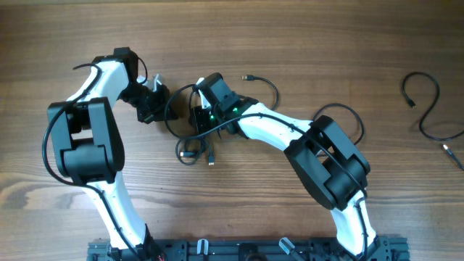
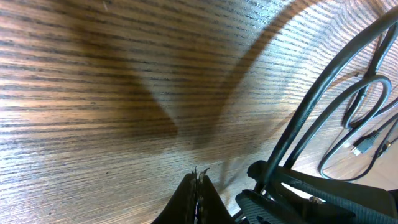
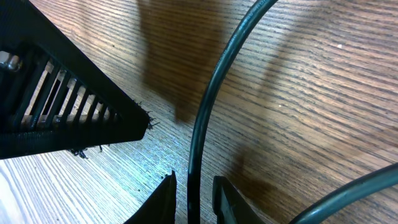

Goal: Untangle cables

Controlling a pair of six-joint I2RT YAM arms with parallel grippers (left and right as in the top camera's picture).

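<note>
We see the left pincer (image 2: 198, 185) closed with nothing between its fingers, low over the wooden surface (image 2: 93, 93); the right pincer (image 3: 193, 182) stands slightly open, one black cord (image 3: 204, 106) running between its fingers with a sliver of wood showing on either side; from overhead, the tangled cables (image 1: 190, 148) lie at the centre of the frame, between and just below the two pincers; a separate cable (image 1: 438, 93) curls alone at the far right, well apart from the tangle.
</note>
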